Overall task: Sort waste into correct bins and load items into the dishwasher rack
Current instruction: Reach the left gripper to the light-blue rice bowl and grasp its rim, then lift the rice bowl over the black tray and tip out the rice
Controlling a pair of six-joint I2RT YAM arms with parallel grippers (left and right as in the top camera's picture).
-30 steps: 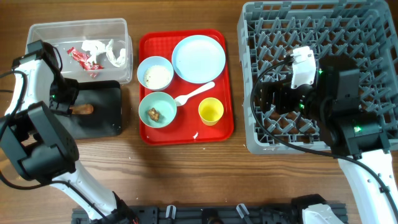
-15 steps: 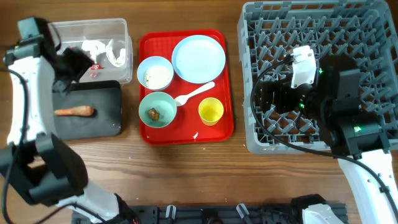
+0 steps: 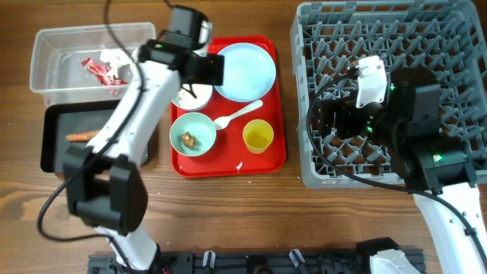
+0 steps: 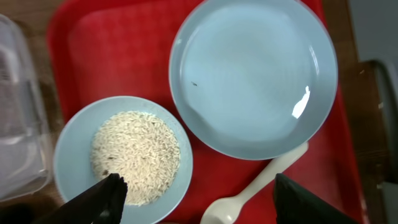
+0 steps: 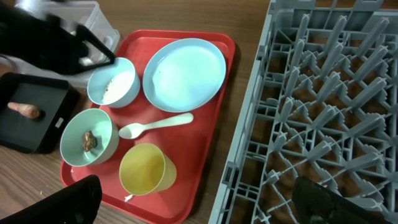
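My left gripper (image 3: 204, 70) hangs open and empty over the red tray, above the bowl of white rice (image 4: 124, 158) and beside the pale blue plate (image 4: 255, 74); the white spoon (image 4: 249, 196) lies on the tray below. A second bowl (image 3: 192, 133) holds a brown lump, and the yellow cup (image 3: 258, 135) stands to its right. The carrot-like piece (image 3: 80, 137) lies in the black tray (image 3: 53, 156). The wrapper (image 3: 99, 70) and white paper (image 3: 116, 55) lie in the clear tub (image 3: 46, 46). My right gripper (image 5: 202, 200) is open above the grey rack (image 3: 380, 34).
The red serving tray (image 3: 228, 164) sits mid-table between the bins on the left and the rack on the right. My left arm stretches from the near left across the black tray to the red tray. The rack's pegs stand upright.
My left arm has swung right from the black tray to above the red tray, leaving the carrot-like piece in the black tray. The right arm has not moved.
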